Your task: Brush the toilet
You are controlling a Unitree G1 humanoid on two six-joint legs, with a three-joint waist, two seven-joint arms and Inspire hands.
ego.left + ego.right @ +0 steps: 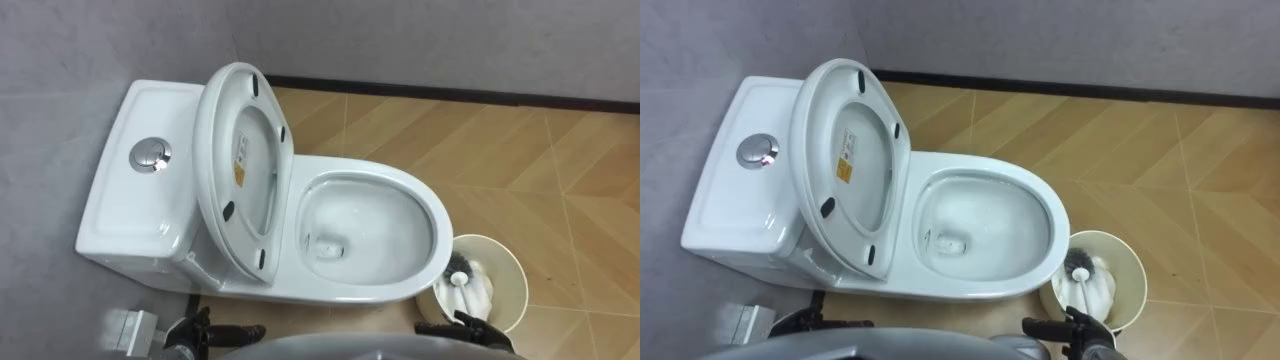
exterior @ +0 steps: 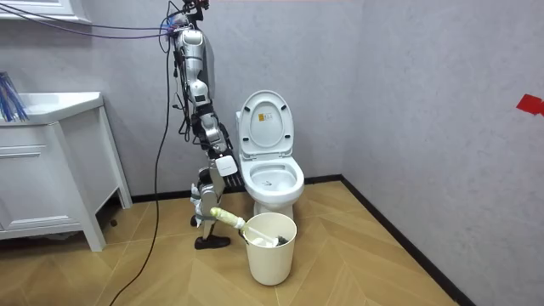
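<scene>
A white toilet (image 1: 370, 168) stands against the grey wall with its seat (image 1: 212, 170) raised and the bowl open. The robot stands at the toilet's side, facing across it, with the tank on its left and the bowl's front on its right.

A pale bucket (image 1: 508, 272) stands on the floor just beside the front of the toilet. The brush is in it, with the dark bristled head (image 1: 461, 266) down inside and not yet over the bowl.

In the room view the cream handle (image 2: 228, 219) runs at a shallow slant. The head end is the lower one, sunk in the bucket, and the free end rises toward the robot. The long axis points into the bucket and away from the toilet bowl.

The right hand (image 2: 205, 204) is low on the side of the bucket toward the robot. We see its fingers open and clear of the upper end of the handle. The left hand (image 1: 195, 330) hangs near the toilet's tank end, and we cannot tell how its fingers are set.

We judge the brush to be light, with a stiff handle and springy bristles that are probably wet and may drip. The end of the handle looks the best place to hold it, since that gives reach and keeps the hand clear of the bristles. The handle looks smooth, so it could twist in the grip. The bucket also looks light and might tip if the head catches its rim.
</scene>
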